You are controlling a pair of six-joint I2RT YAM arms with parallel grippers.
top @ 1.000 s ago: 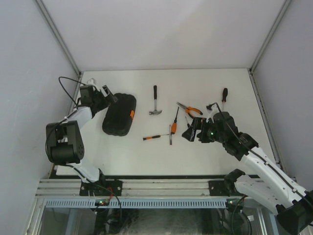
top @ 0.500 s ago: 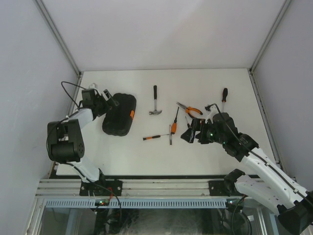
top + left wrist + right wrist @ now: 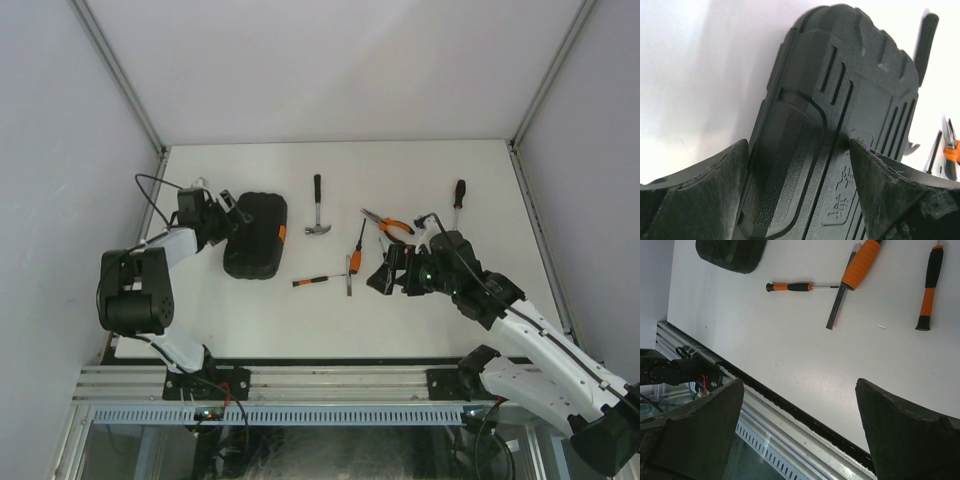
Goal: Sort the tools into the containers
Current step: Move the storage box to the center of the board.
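A white desk [image 3: 300,320] stands inside a booth of pale walls, with two robot arms fixed at its near edge. The left hand [image 3: 229,212] is spread wide. Its two black fingers [image 3: 700,190] are at the long left side of the black plastic rounded-rectangle tool case [image 3: 255,236], one beside it and the other over the lid; I cannot tell whether they press on it. The case lies closed on the desk's left side, with its small orange latch [image 3: 281,233] facing the middle.

The right hand [image 3: 385,272] hangs above the desk right of centre, fingers wide apart and holding nothing. Near it on its left lie an orange-handled screwdriver, a separate flat grey metal bar and a slim black-and-orange screwdriver [image 3: 312,281], whose thin shaft reaches the bar. Another slim screwdriver [image 3: 360,238] lies just beyond, near the orange-handled pliers [image 3: 388,223]. The black-handled steel claw hammer [image 3: 317,208] lies between case and pliers, apart from both. A longer black-handled screwdriver [image 3: 459,195] lies farther right, towards the back.
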